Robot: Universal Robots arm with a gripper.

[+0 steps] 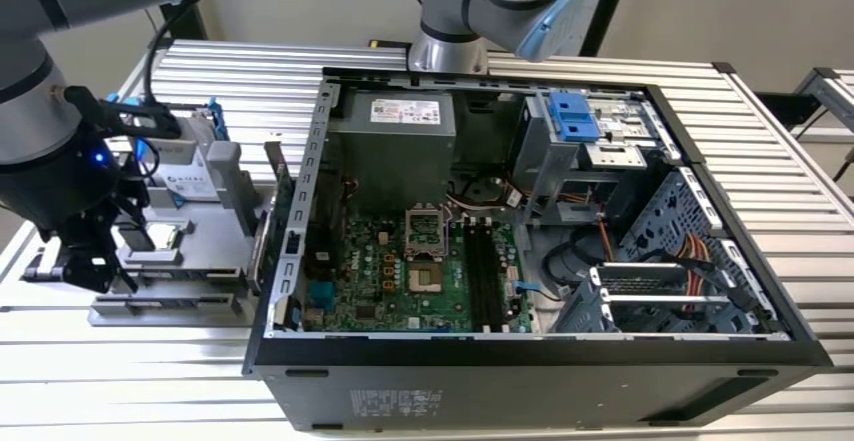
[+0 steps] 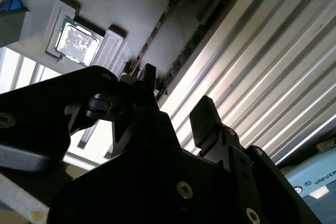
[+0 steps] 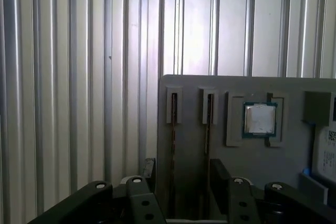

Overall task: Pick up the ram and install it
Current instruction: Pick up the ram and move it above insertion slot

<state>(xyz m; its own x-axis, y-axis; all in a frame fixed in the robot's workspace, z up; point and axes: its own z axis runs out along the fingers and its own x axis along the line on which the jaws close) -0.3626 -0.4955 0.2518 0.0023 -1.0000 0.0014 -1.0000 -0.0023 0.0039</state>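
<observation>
Claw [image 3: 182,166] hangs wide and empty, the ram [image 3: 172,140] standing upright just beneath it. Pickup and installation both apparently remain.

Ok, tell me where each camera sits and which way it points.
Exterior view: off the arm, looking down on the open computer case and holder; arm at the exterior view's left.
First wrist view: on the wrist, looking past the open pincer onto the holder.
Second wrist view: on the wrist, slanting along the pincer.
Both wrist views share the pincer, CPU chip and ram sticks.
</observation>
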